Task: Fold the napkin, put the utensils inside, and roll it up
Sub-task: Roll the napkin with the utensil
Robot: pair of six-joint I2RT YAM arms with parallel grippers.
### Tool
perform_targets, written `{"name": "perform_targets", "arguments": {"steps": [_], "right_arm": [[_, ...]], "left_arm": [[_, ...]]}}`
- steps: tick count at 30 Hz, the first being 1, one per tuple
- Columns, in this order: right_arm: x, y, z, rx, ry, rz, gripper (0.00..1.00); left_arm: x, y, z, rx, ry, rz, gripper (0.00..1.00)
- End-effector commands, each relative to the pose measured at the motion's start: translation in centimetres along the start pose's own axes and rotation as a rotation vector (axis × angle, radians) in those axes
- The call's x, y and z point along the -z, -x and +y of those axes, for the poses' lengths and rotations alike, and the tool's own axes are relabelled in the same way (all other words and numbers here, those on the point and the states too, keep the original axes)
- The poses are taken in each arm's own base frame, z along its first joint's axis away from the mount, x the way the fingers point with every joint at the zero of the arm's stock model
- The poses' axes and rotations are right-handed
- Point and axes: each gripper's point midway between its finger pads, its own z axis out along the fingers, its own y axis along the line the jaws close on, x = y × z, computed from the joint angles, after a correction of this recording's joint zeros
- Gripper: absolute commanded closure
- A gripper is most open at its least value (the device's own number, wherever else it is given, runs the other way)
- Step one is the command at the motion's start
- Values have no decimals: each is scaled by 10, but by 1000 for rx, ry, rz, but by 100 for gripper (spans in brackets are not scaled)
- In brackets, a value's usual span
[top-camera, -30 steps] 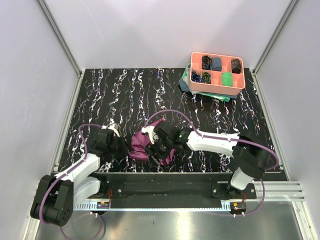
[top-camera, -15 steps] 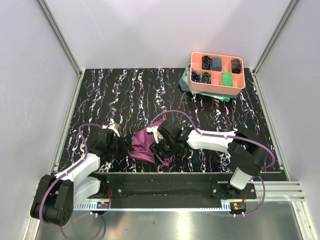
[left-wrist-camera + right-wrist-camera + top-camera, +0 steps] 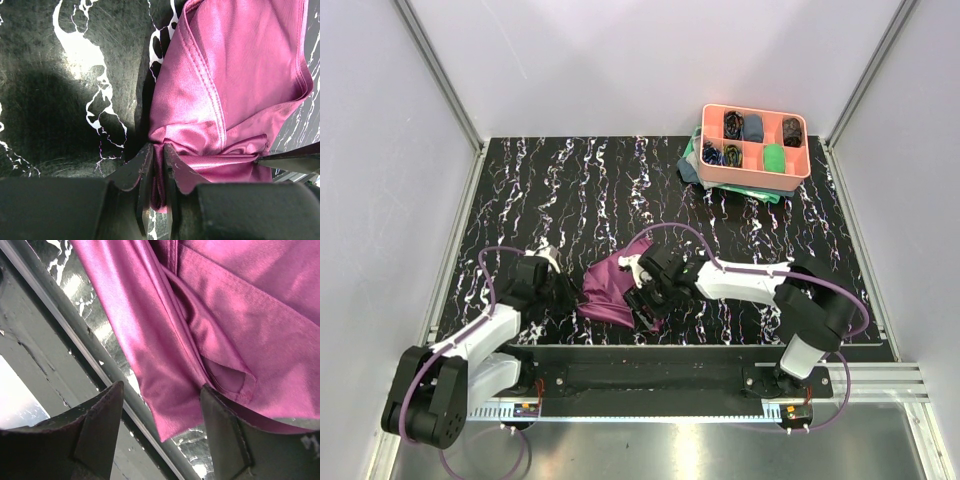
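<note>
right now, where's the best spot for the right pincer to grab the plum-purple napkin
Take the plum-purple satin napkin by its doubled, hemmed corner, which tapers to a point between the fingers of the open right pincer. Come from the napkin's right side, opposite the left pincer, which is shut on the bunched other end. The thin folded layers should fit the gap.

No text, label, brand, number or sign can be read in any view; the small orange-and-blue parts (image 3: pixel 528 407) on the grey metal rail (image 3: pixel 650 412) below the arm bases are too small to tell whether they bear writing.
</note>
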Motion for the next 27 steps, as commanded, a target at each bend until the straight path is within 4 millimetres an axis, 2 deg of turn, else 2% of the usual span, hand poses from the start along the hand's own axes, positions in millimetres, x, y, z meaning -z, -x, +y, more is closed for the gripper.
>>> {"name": "perform_targets", "arguments": {"steps": [1, 2, 5, 6, 7, 8, 9, 10, 12, 20, 23, 27], "right_arm": [[31, 15, 4, 72, -66, -42, 27], [37, 24, 15, 133, -65, -72, 26], [47, 41, 24, 240, -133, -134, 22], [46, 43, 35, 288, -139, -152, 22], [47, 50, 31, 309, -197, -183, 22], [45, 52, 32, 342, -210, -192, 21], [41, 55, 42, 371, -196, -212, 21], [40, 60, 38, 380, -230, -230, 21], [30, 61, 43, 408, -225, -236, 21], [-1, 59, 39, 497, -199, -193, 22], [-4, 59, 44, 500, -173, -196, 24], [3, 63, 49, 507, -168, -231, 24]], "left_arm": [[-1, -10, 11, -5, 51, 58, 83], [-1, -11, 12, -2, 56, 64, 83], [-2, -13, 13, 5, 67, 86, 84], [-2, -12, 11, 4, 66, 87, 85], [-2, -12, 11, 3, 66, 89, 85], [-2, -12, 11, 4, 67, 91, 86], [-2, -12, 10, 3, 65, 95, 86], [-2, -11, 9, 2, 63, 93, 86], [-2, -10, 9, 0, 62, 92, 86], [-3, -11, 10, -1, 66, 98, 86], [-3, -12, 10, 1, 66, 103, 86], [-3, -12, 10, 1, 67, 104, 86]]}}
